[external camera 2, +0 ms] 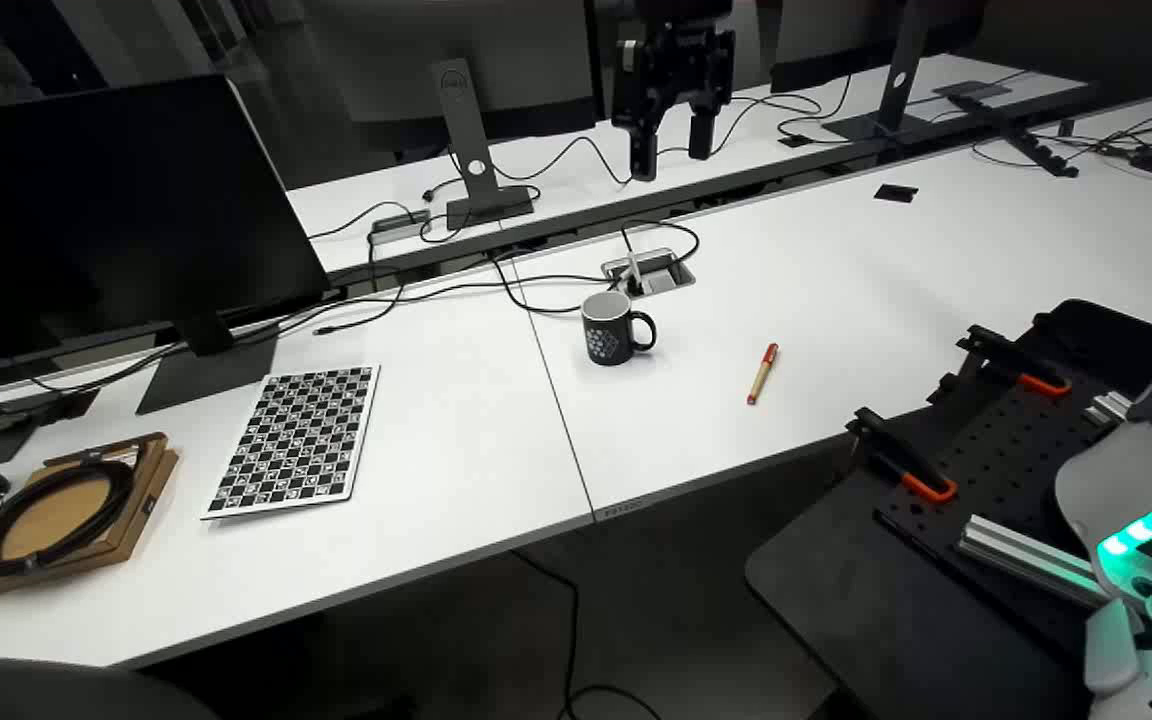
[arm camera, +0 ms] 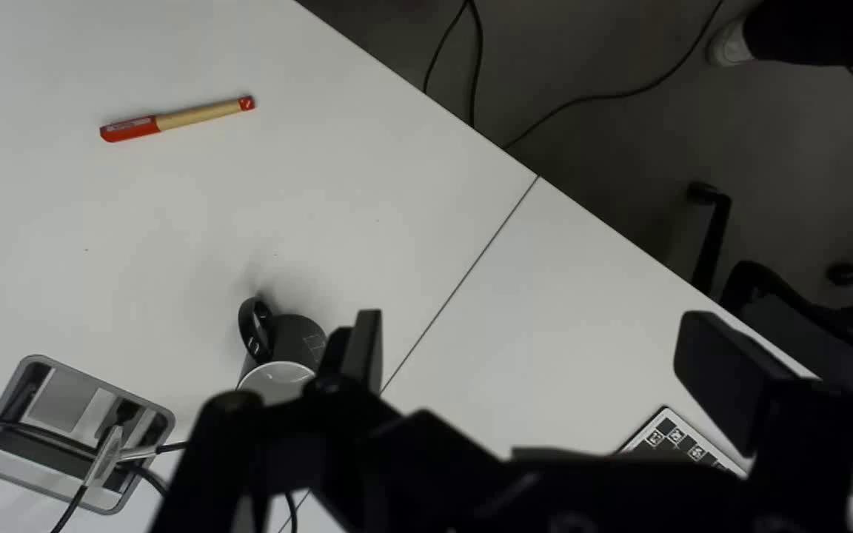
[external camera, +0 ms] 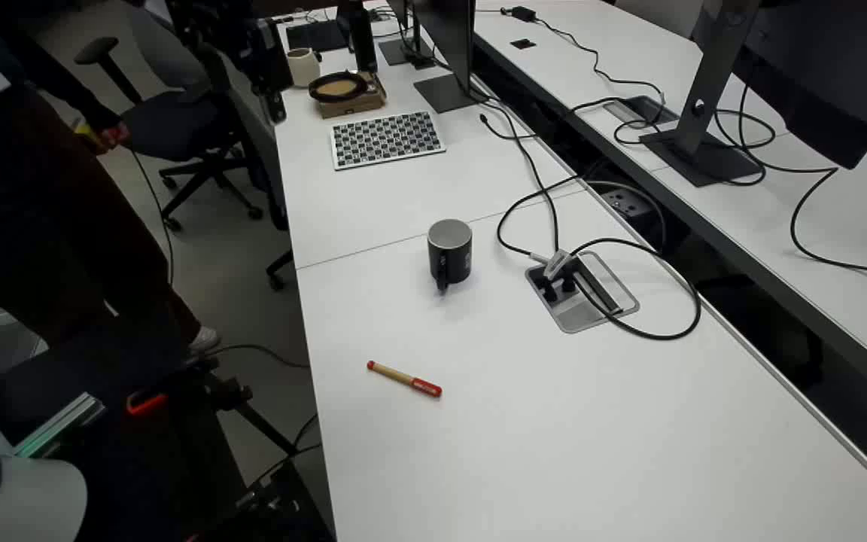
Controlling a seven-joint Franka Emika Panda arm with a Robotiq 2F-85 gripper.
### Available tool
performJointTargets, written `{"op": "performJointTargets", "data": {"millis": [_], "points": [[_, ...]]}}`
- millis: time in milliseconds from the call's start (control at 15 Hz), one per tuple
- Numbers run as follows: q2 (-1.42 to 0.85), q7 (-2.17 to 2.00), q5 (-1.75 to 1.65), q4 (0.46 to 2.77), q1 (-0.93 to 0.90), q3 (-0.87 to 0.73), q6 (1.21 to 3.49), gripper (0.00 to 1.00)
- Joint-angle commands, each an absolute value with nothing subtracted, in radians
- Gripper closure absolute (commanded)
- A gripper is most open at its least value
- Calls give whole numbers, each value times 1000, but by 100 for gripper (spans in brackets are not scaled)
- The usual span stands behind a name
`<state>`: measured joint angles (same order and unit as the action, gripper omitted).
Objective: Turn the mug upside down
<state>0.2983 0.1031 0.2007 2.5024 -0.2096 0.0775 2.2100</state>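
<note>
The small black mug [external camera: 454, 260] stands upright on the white desk, its pale inside facing up. In an exterior view the mug [external camera 2: 606, 340] shows a light pattern on its side, and its handle points right. In the wrist view the mug [arm camera: 297, 337] is left of the fingers, its lower part in the picture covered by the left finger. My gripper [external camera 2: 672, 155] is open and empty, high above the desk and apart from the mug. In the wrist view the gripper [arm camera: 534, 348] has its fingers wide apart with desk surface and a corner of the checkered board between them.
A red and tan pen [external camera: 403, 379] lies near the mug. A desk socket box [external camera: 582, 301] with looping black cables is beside the mug. A checkered board [external camera 2: 296, 440], a cardboard box with a coiled cable [external camera 2: 66, 520] and monitors [external camera 2: 106, 220] stand further along.
</note>
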Motion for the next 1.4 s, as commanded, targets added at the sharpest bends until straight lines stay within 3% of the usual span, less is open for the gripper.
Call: {"op": "performJointTargets", "data": {"millis": [0, 400, 800, 1333], "points": [[298, 106, 204, 2501, -198, 89, 2208, 0], [207, -63, 148, 2447, -178, 141, 2243, 0], [44, -345, -115, 2370, -151, 220, 2425, 0], [-208, -649, -457, 2237, -186, 150, 2478, 0]]}}
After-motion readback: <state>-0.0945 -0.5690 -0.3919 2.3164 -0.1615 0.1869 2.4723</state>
